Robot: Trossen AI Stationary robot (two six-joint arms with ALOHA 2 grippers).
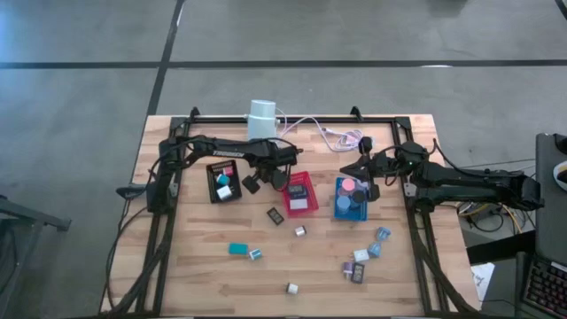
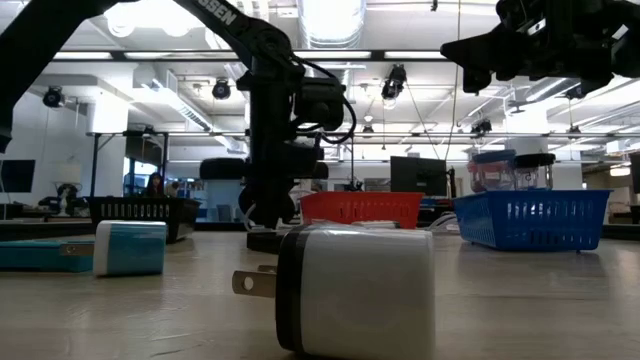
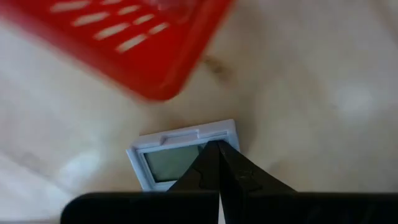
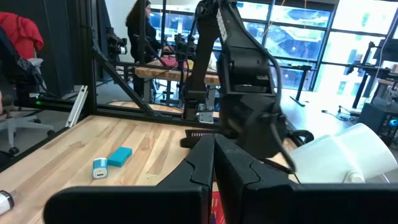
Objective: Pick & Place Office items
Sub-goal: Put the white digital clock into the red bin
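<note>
Light wooden slatted bench [image 1: 221,283] carries three slotted plastic trays: blue [image 1: 341,211], red [image 1: 306,182], black [image 1: 213,170]. Blue one already holds round pink and dark pieces, black one a couple of white/teal bits.

Office items still loose on bench front: teal flat block [image 1: 238,249], small teal-white piece [image 1: 256,254] just beside it, white plug-in charger cube [image 2: 355,291], dark rectangular piece [image 1: 275,216], small grey cube [image 1: 300,231], plus cluster of small pieces [image 1: 365,257] below blue tray. All prob. light, rigid plastic, smooth-sided, so likely slippy; best pinched across flat opposite faces, low down. Charger: take the body, not the prongs.

Left claw [image 3: 219,152] hangs by red tray's corner, tips together, empty, right over a small grey-framed flat item w/ screen [image 3: 180,158]. It lies flat, thin, so hard to get under; edges are the only hold.

Right claw [image 4: 214,149] above blue tray, tips together, nothing in it.

Hard to tell: what the flat screen item is; red tray's contents; pieces in cluster too small to sort. Wrist view of red tray blurred.
</note>
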